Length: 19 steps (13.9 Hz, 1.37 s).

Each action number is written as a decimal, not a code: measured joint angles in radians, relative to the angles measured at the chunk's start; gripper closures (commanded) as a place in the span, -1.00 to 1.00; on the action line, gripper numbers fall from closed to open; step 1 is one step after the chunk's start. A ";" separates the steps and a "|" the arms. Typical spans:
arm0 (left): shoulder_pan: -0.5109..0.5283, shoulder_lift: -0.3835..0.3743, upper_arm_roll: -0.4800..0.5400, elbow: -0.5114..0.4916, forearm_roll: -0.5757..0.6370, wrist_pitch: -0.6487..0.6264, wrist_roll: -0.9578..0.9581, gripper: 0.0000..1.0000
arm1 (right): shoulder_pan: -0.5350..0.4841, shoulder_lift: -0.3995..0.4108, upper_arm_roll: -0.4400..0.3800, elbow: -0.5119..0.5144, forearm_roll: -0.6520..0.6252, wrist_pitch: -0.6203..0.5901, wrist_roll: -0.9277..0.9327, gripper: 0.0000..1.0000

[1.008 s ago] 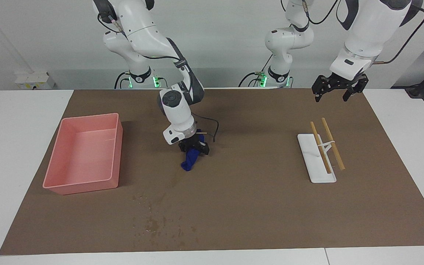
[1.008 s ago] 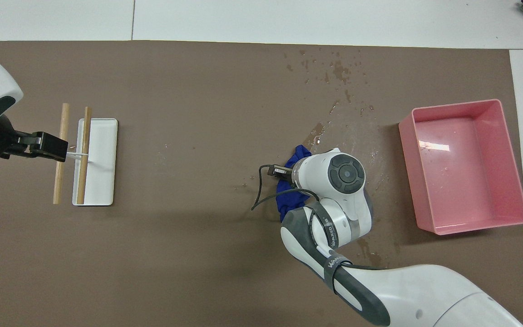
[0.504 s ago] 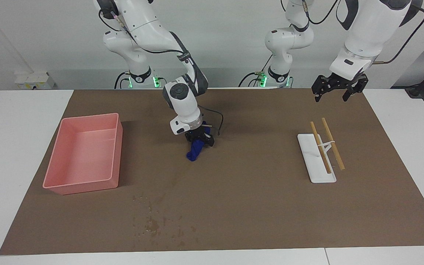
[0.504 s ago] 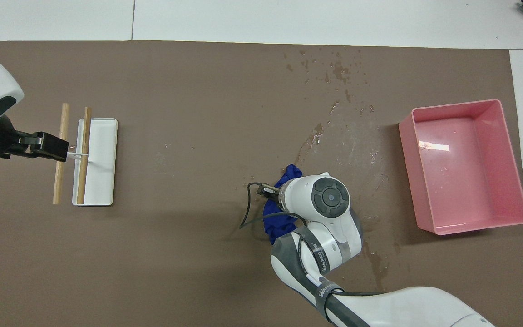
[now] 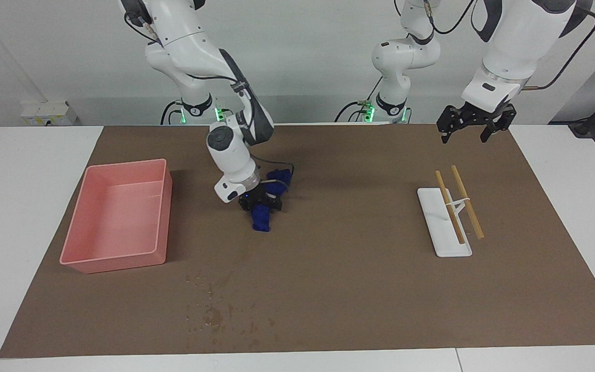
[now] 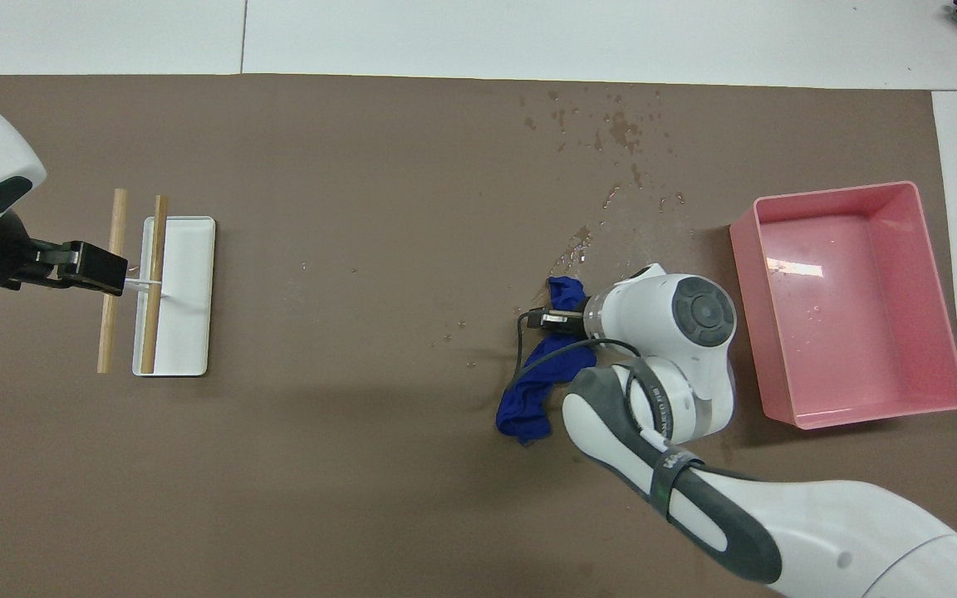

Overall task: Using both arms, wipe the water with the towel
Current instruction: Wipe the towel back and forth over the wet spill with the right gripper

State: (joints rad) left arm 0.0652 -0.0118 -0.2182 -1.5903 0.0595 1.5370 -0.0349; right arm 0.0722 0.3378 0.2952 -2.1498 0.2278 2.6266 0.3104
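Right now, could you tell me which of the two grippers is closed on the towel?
The right gripper, low over the mat beside the pink tray, is shut on the blue towel. The left gripper waits open in the air near the white rack.

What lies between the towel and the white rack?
Only bare brown mat separates the towel from the white rack, clearest in the overhead view.

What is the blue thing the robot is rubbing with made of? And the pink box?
The small navy-blue towel looks like soft cloth: it bunches and folds limply. The pink rectangular tray looks like smooth, slightly glossy plastic: stiff thin walls, with a light reflection inside.
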 measured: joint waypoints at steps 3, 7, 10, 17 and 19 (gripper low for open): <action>-0.109 0.000 0.120 0.000 -0.002 0.000 0.000 -1.00 | -0.052 0.050 -0.017 0.071 -0.069 0.001 -0.110 1.00; -0.109 0.000 0.144 0.000 -0.045 0.000 0.003 -1.00 | -0.097 0.200 -0.033 0.296 -0.265 -0.033 -0.155 1.00; -0.109 0.000 0.143 0.000 -0.048 0.002 0.003 -1.00 | -0.090 0.285 -0.033 0.462 -0.273 -0.093 -0.171 1.00; -0.109 0.000 0.147 0.000 -0.049 0.001 0.003 -1.00 | 0.004 0.332 -0.029 0.502 -0.271 -0.052 0.048 1.00; -0.109 0.000 0.148 0.000 -0.049 0.001 0.003 -1.00 | 0.018 0.327 -0.021 0.494 -0.245 -0.040 0.160 1.00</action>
State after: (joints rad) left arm -0.0439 -0.0119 -0.0704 -1.5903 0.0100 1.5381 -0.0317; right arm 0.0903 0.6652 0.2746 -1.6557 -0.0170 2.5868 0.4706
